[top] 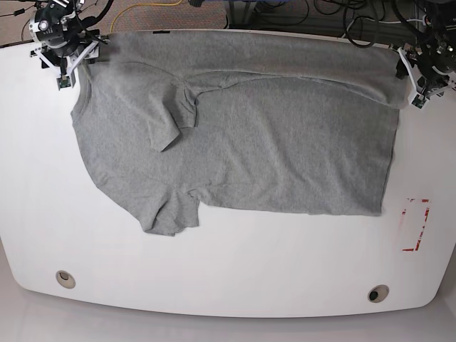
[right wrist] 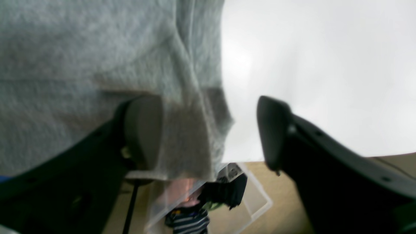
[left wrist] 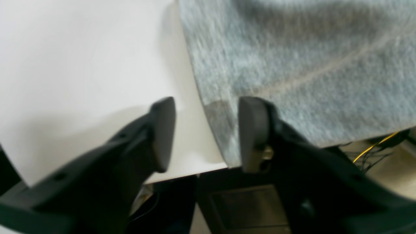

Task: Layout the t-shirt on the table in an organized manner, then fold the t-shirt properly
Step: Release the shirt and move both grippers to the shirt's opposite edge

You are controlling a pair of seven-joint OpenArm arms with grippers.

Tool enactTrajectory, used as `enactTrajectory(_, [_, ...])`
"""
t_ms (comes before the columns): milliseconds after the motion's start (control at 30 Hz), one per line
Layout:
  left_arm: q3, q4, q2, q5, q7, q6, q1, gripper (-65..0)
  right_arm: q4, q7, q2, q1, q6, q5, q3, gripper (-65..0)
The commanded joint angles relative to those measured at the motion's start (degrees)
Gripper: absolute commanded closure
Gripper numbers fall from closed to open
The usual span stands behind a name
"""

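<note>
Broadly, soft heather-grey shirt (top: 242,135) spread on smooth white desk (top: 214,285), far corners lying between released left gripper (left wrist: 204,133) and right gripper (right wrist: 211,130) jaws.

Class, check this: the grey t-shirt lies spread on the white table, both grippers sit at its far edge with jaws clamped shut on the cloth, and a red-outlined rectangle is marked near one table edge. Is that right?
One error: the jaws are not clamped. Both wrist views show the left gripper and right gripper open, with cloth of the t-shirt lying loose between the fingers. The rest holds: in the base view the shirt lies spread on the table, with the red-outlined rectangle near its edge.
</note>
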Motion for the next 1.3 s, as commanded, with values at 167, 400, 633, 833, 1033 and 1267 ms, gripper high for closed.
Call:
enactTrajectory(167, [-1.3, 6.5, -0.9, -2.9, 2.9, 0.3, -2.0, -33.3, 4.2, 0.6, 0.8, 1.0, -0.3, 0.5, 0.4, -45.7])
enactTrajectory(400, [-4.7, 7.2, -0.9, -7.9, 5.7, 0.3, -8.6, -33.2, 3.9, 0.6, 1.1, 7.6, -0.3, 0.1, 0.2, -45.7])
enactTrajectory(633, [-4.2, 6.2, 1.4, -6.1, 6.4, 0.3, -21.2, -33.2, 0.1, 0.6, 2.0, 18.2, -0.3, 0.0, -1.2, -45.7])
enactTrajectory(833, [0.1, 0.9, 5.2, 0.6, 6.3, 0.3, -34.0, -33.2, -8.6, 0.9, 4.2, 28.9, -0.3, -4.0, -6.6, -45.0])
enactTrajectory(1033, [2.6, -10.3, 8.3, 5.4, 5.9, 0.3, -44.9, -33.2, -20.1, 1.8, 4.2, 39.6, -0.3, -7.1, -7.2, -42.2])
enactTrajectory(1267, [3.1, -25.4, 11.3, 12.1, -2.7, 0.3, -54.0, -33.2, -35.0, 8.6, 5.0, 49.4, -0.3, -11.1, -7.2, -41.2])
